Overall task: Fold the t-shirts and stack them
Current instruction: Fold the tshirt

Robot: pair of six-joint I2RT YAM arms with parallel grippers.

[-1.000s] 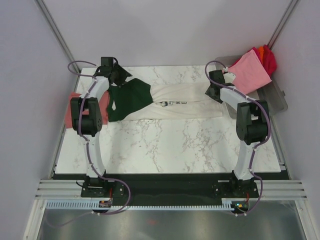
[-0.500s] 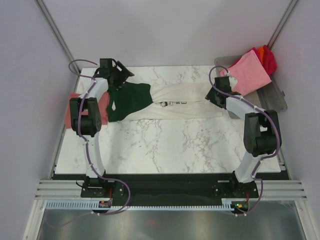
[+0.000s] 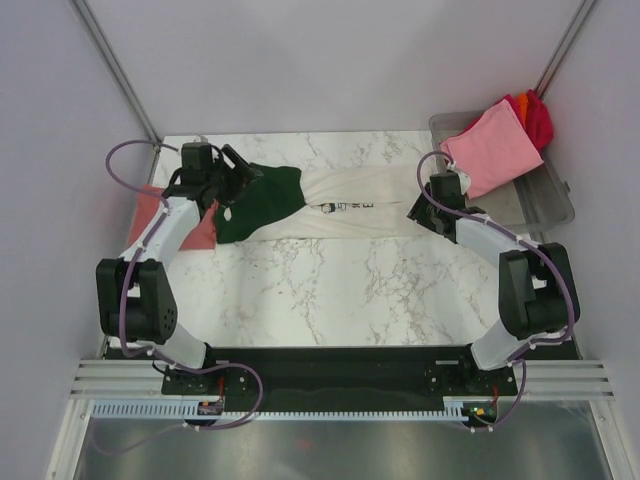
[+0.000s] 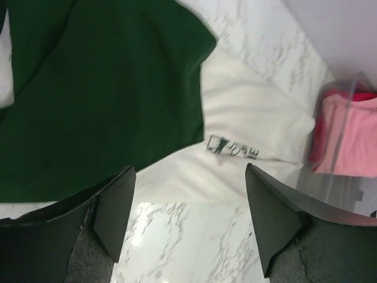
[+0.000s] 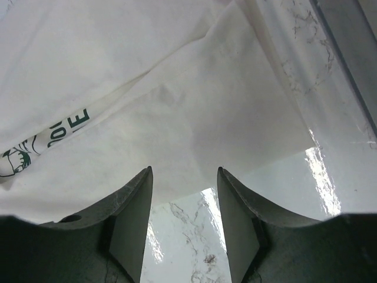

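Observation:
A cream-white t-shirt (image 3: 370,205), folded into a long strip with a small dark print (image 3: 345,206), lies across the back of the table. A dark green t-shirt (image 3: 262,195) overlaps its left end. A brick-red t-shirt (image 3: 150,205) lies at the left edge, partly under my left arm. My left gripper (image 3: 240,172) hovers over the green shirt's back left part, open and empty; its wrist view shows the green shirt (image 4: 100,88) and cream shirt (image 4: 253,112) ahead. My right gripper (image 5: 184,177) is open at the near right corner of the cream shirt (image 5: 147,88), holding nothing.
A clear bin (image 3: 545,200) stands at the back right, on the table's corner. A pink cloth (image 3: 495,150) is draped over it, with red and orange cloth (image 3: 535,115) behind. Grey walls close in on both sides. Bare marble table (image 3: 330,290) lies in front of the shirts.
My left gripper opened wide and came nearer over the green shirt, its elbow swinging out left. My right gripper moved from the cream shirt's far right end to its near right corner.

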